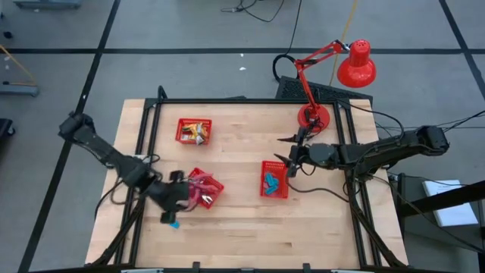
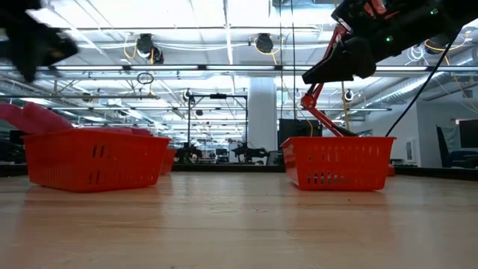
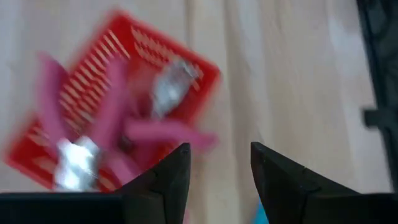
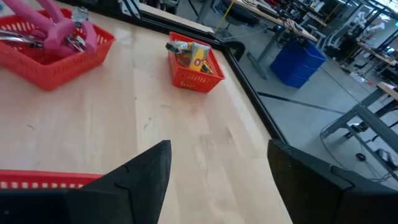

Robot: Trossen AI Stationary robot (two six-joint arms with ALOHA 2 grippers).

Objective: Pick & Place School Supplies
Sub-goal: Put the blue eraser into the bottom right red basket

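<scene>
Three red mesh baskets stand on the wooden table. One (image 1: pixel 204 189) holds pink-handled scissors (image 3: pixel 134 127), one (image 1: pixel 275 180) holds light-blue blocks (image 1: pixel 270 180), and one (image 1: pixel 194 131) holds yellow-and-silver pieces (image 4: pixel 193 55). My left gripper (image 1: pixel 179 201) (image 3: pixel 221 168) is open and hovers at the near-left side of the scissors basket, with bare table showing between its fingers. A small light-blue piece (image 1: pixel 174 224) lies on the table just near of it. My right gripper (image 1: pixel 292 163) (image 4: pixel 217 171) is open, raised beside the far-right corner of the blue-block basket.
A red desk lamp (image 1: pixel 356 64) stands on its base (image 1: pixel 313 116) at the table's far right, close behind my right arm. A black frame (image 1: pixel 227 101) borders the table. Bare wood lies between the baskets and along the near edge (image 1: pixel 265 243).
</scene>
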